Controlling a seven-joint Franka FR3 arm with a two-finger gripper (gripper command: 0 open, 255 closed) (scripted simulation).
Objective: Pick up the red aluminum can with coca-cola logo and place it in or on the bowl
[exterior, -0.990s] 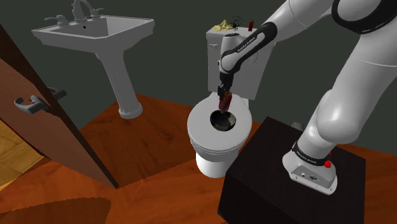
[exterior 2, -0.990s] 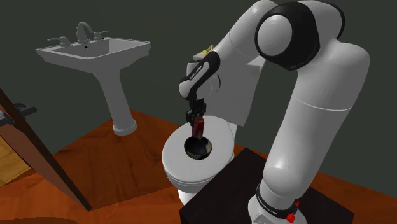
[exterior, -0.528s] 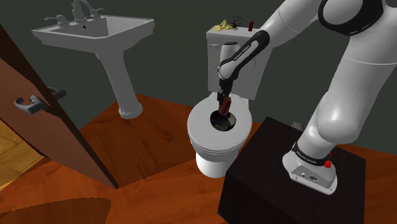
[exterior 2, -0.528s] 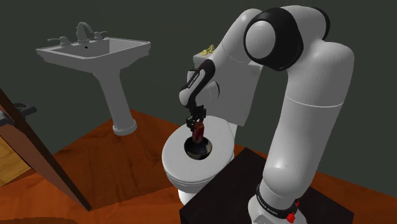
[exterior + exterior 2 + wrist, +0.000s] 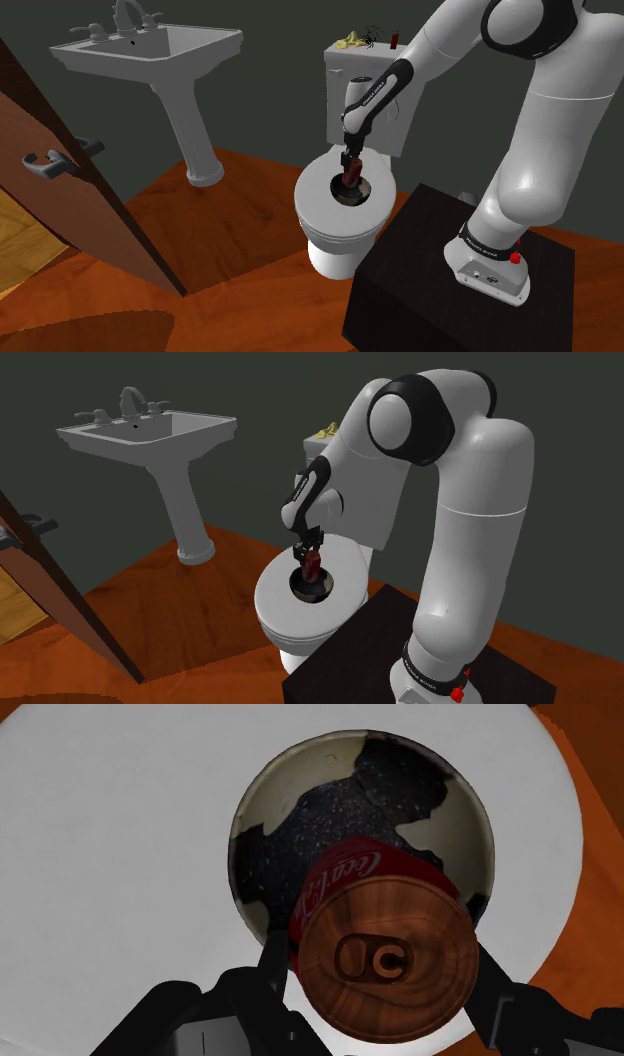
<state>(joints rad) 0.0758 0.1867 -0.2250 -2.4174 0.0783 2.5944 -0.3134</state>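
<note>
Can (image 5: 385,949): clamped between your gripper's (image 5: 378,972) black fingers, top end toward the wrist, lower end down inside the bowl (image 5: 300,779); can't tell if it touches.
Surface: bowl sits on the toilet lid (image 5: 120,854), which is smooth, plain white and oval.
Room: white tank (image 5: 340,95), glossy orange-brown wood floor (image 5: 230,230), grey pedestal sink (image 5: 150,45), brown door (image 5: 60,170), dark grey walls (image 5: 270,70).
Can finish: red side, white Coca-Cola script, round top in brown wood grain.
Bowl finish: round, cream with dark speckled patches.
</note>
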